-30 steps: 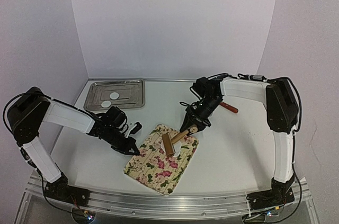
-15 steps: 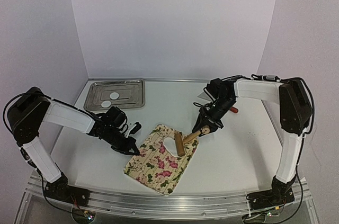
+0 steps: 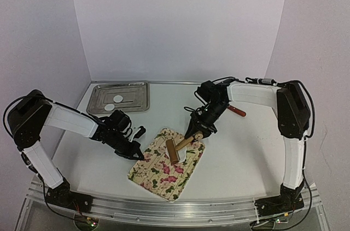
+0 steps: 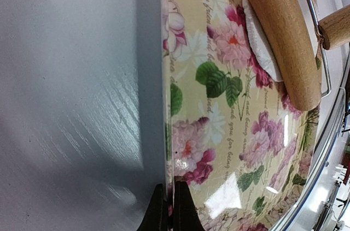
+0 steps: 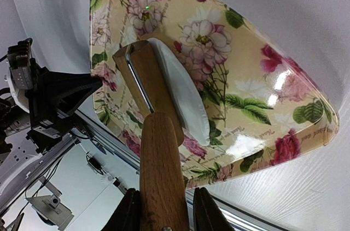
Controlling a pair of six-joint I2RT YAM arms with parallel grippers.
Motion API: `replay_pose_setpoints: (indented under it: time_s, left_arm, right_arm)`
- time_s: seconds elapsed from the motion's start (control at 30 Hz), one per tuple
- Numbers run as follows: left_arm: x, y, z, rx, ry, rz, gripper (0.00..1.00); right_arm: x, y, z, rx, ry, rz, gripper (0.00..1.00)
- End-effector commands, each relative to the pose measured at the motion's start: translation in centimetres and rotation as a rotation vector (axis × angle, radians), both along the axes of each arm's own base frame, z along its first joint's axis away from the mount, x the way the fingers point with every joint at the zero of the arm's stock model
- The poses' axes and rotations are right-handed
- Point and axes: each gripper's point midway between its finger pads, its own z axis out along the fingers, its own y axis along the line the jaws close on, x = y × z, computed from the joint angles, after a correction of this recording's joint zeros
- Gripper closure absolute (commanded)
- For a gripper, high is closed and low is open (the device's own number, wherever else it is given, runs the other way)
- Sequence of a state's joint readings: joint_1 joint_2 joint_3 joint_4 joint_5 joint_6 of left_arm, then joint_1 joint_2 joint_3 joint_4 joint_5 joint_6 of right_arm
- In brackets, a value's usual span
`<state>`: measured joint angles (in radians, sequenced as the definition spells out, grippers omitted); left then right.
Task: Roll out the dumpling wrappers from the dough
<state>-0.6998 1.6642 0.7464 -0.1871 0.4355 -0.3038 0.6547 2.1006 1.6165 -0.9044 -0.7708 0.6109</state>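
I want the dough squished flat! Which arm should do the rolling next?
Right, probably. The right gripper holds the rolling pin by its handle, and it lies on the dough. The left gripper is shut on the floral board, at its edge.

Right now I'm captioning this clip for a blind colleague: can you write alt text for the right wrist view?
The right hand grips the wooden handle of a roller, whose barrel lies on a flat white dough disc on a flowered board. The left hand pinches the board's edge.
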Motion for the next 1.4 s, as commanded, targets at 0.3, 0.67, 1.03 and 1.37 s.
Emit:
replay_pose_setpoints:
  time_s: [0.3,0.67,1.03,1.37]
  left_arm:
    - [-0.4,0.6,-1.3,0.046,0.022,0.013,1.0]
    - [-0.3,0.5,-1.3,0.044,0.025,0.015,1.0]
    - [-0.2,0.4,-1.3,0.044,0.026,0.014,1.0]
    - [-0.2,0.4,-1.3,0.043,0.024,0.015,1.0]
  right_arm:
    - [-4.8,-9.7,-11.4,-0.658,0.104,0.053,1.0]
    - [-5.0,-9.6,-12.1,-0.68,0.113,0.054,1.0]
    - [-4.9,-9.5,-12.6,-0.684,0.126,0.051,1.0]
    - [-4.7,-9.3,-12.5,-0.685,0.12,0.055,1.0]
